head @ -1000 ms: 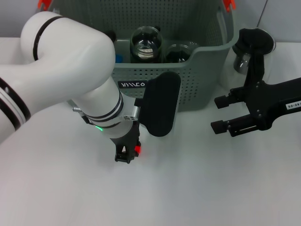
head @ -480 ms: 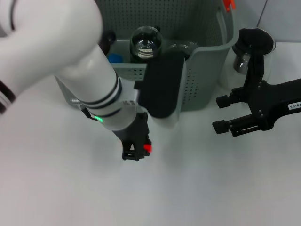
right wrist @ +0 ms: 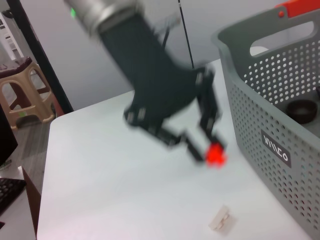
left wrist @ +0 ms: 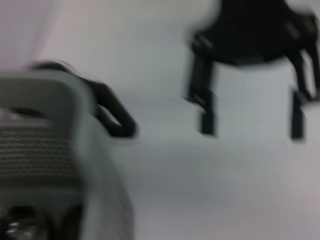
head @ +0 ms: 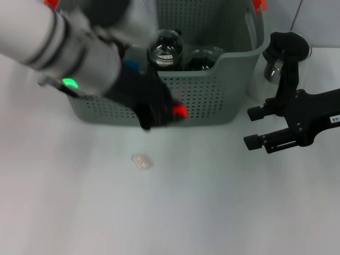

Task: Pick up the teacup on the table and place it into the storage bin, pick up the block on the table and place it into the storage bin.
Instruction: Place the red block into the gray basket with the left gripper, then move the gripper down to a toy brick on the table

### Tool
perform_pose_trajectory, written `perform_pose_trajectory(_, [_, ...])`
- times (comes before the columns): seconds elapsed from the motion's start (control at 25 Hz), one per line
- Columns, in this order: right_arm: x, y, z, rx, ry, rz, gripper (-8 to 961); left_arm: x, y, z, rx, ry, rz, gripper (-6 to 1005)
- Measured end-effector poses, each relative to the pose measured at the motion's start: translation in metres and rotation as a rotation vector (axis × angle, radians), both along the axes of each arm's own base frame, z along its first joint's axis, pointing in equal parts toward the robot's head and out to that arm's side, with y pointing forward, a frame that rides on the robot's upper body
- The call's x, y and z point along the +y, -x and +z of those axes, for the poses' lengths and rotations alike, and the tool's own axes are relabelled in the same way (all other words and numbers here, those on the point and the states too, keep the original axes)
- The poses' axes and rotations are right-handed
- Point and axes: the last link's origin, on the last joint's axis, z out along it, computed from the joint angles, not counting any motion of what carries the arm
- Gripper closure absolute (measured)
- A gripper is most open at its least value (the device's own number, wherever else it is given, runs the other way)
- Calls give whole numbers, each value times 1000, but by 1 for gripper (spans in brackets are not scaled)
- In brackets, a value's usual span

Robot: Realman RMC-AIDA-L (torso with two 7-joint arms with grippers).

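Layout. The left claw [head: 159, 114] hangs above the table [head: 202, 212], just in front of the basket [head: 223, 90], with the block [head: 179, 110] between its fingers. Jars [head: 166, 49] stand inside the basket, behind this claw. A small clip [head: 141, 161] lies on the table before it. The right claw [head: 255, 127] sits well to its right, beside the basket.

Matt grey-green perforated plastic storage bin [head: 223, 95] at frame top, glossy clear glass jars [head: 166, 49] inside, smooth matt white table [head: 202, 202], matt black right gripper [head: 254, 127].
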Motion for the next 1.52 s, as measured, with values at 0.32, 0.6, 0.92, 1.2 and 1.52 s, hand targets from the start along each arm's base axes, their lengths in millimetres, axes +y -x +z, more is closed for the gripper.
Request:
perform_pose_trajectory(0.32, [0,1,1,-1,5,4,135,47,-1,80,-289,-259,182,830])
perform_pose_trajectory(0.6, [0,4,0,2,13,14,134,116,30,104,-403,-431,441,832])
perform_pose_trajectory(0.92, [0,5,0,3,15,12,133,121,39,94,-393,-439,475,790])
perform_pose_trajectory(1.2, [1,8,-1,6,20,18,135,116,36,90,-337,-461,437,688])
perform_pose_trajectory(1.52, [2,8,-2,12,10,15,134,40,-1,87,-290,-322,202,371])
